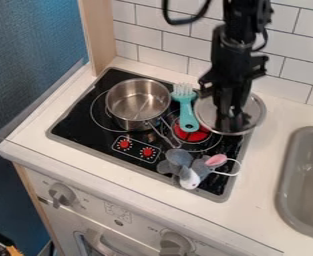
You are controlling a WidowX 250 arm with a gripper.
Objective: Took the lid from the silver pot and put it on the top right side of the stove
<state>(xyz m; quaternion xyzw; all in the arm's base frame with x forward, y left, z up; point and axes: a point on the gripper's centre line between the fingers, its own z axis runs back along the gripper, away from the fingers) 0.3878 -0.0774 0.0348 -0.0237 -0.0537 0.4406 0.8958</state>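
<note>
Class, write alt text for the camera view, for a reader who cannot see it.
A robot's black gripper hangs over a round lid at the top right of a toy stove. An uncovered silver pot sits at the upper left, a turquoise brush lies between pot and lid, and a gray plush mouse lies near the stove's front right corner.

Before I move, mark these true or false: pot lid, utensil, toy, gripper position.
1. The silver pot is uncovered. True.
2. The turquoise utensil stands inside the silver pot. False: it lies beside it, on the stove.
3. The lid is at the stove's top right. True.
4. The plush toy is in the sink. False: it lies at the stove's front edge.
5. The gripper is at the lid. True.
</note>
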